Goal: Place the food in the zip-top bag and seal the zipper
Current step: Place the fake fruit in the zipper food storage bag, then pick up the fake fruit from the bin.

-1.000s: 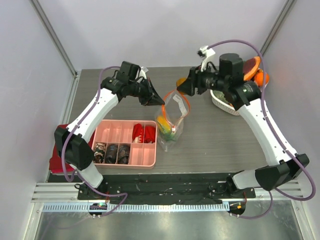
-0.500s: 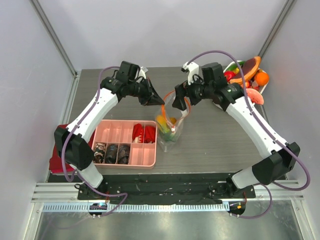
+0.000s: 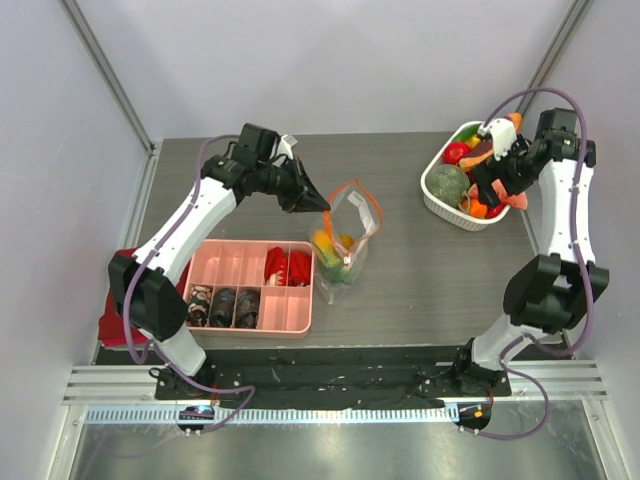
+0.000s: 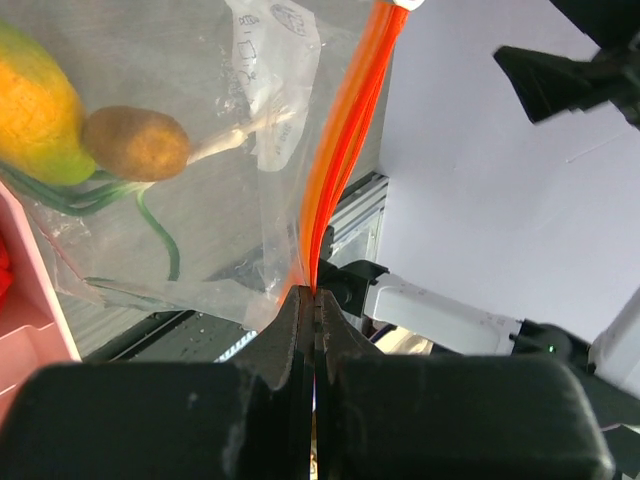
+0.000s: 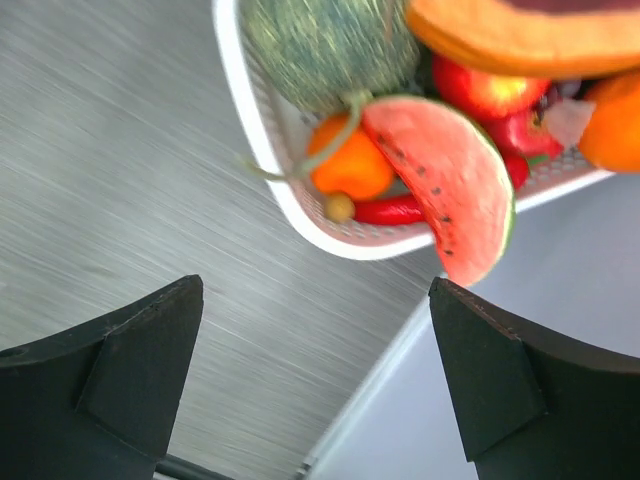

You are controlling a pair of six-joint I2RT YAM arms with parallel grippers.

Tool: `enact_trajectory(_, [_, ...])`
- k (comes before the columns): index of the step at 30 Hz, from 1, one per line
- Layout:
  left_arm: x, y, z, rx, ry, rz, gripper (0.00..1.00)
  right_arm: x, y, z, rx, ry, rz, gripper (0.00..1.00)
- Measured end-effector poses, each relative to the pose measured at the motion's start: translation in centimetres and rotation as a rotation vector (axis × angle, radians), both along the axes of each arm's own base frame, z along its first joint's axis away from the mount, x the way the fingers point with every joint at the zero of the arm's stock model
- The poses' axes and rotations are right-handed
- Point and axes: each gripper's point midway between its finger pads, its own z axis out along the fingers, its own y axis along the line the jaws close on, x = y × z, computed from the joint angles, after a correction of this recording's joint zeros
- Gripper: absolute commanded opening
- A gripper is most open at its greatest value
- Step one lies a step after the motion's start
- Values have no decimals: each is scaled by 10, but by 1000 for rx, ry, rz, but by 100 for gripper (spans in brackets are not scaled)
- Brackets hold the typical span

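The zip-top bag [image 3: 347,240] stands mid-table with its mouth up. The orange-red zipper [image 3: 371,207] curves open along the top. My left gripper [image 3: 320,204] is shut on the zipper's left end, and the left wrist view shows the jaws [image 4: 313,297] pinching the strip [image 4: 345,140]. Inside the bag lie a yellow-green fruit [image 4: 35,110] and a small brown one [image 4: 136,143]. My right gripper [image 3: 487,178] is open and empty over the white basket [image 3: 436,196] of food. The right wrist view shows its fingers wide apart [image 5: 315,290] above the basket rim [image 5: 262,150].
The basket holds a green melon [image 5: 320,40], an orange fruit [image 5: 350,165], a watermelon slice [image 5: 450,190], a red chili [image 5: 395,210] and more. A pink compartment tray [image 3: 228,262] with red crinkled pieces and dark lumps sits left of the bag. Walls close in on both sides.
My right arm has swung away from the bag's mouth to the right and now hangs over the basket. The left gripper and the bag have stayed put.
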Motion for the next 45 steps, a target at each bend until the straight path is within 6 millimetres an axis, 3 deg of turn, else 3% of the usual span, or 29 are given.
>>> enact_trajectory(5, [-3, -2, -1, -13, 13, -13, 0, 12, -41, -46, -144, 107, 48, 100])
enact_trajectory(13, [-3, 0, 1, -28, 20, -20, 0, 42, -78, -75, -333, 118, 105, 99])
enact_trajectory(21, [-3, 0, 2, -35, 25, -21, 0, 69, -100, -96, -440, 108, 126, 100])
enact_trajectory(30, [-4, 1, 1, -43, 33, -25, 0, 87, -110, -122, -468, 107, 132, 98])
enact_trajectory(33, [-3, 1, 1, -46, 34, -24, 0, 89, -111, -129, -467, 113, 135, 90])
enact_trajectory(35, [-3, 2, 1, -47, 34, -24, 0, 90, -111, -132, -467, 115, 138, 77])
enact_trajectory(38, [-2, 3, 2, -49, 34, -22, 0, 90, -110, -134, -469, 120, 148, 64])
enact_trajectory(41, [-1, 4, 2, -49, 34, -19, 0, 89, -110, -135, -472, 124, 157, 57])
enact_trajectory(45, [-1, 4, 2, -49, 34, -17, 0, 88, -109, -135, -473, 129, 172, 56])
